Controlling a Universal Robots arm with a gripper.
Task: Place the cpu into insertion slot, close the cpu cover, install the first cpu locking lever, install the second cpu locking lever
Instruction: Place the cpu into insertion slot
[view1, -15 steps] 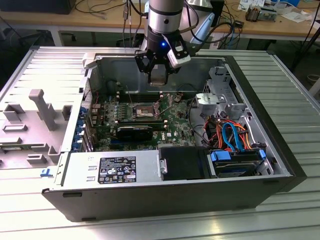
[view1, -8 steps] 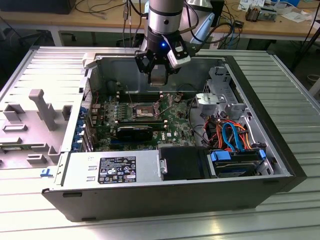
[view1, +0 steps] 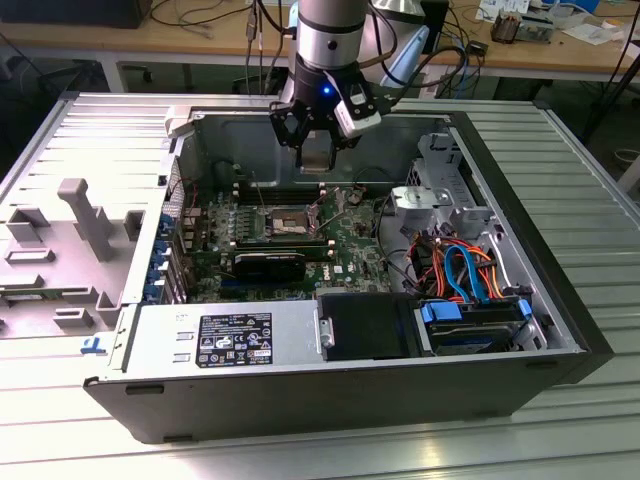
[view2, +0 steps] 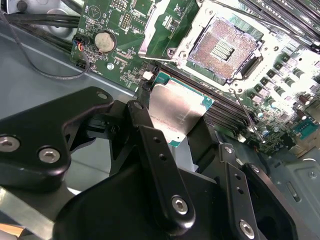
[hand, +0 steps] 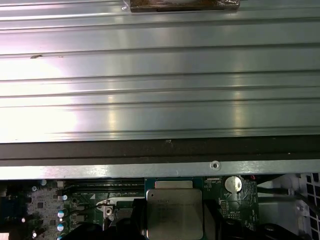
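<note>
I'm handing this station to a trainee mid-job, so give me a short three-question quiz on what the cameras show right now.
1. True or false: the small flat square silver-grey cpu already sits in the square silver-rimmed insertion slot.
2. Multiple choice: the black gripper is A) open, holding nothing; B) shut on the cpu, above the green motherboard; C) shut on a screwdriver.
3. Fill in: in the second wrist view, the insertion slot's dark centre is ___ (occupied or empty).
Key: 1 false; 2 B; 3 empty.
</note>
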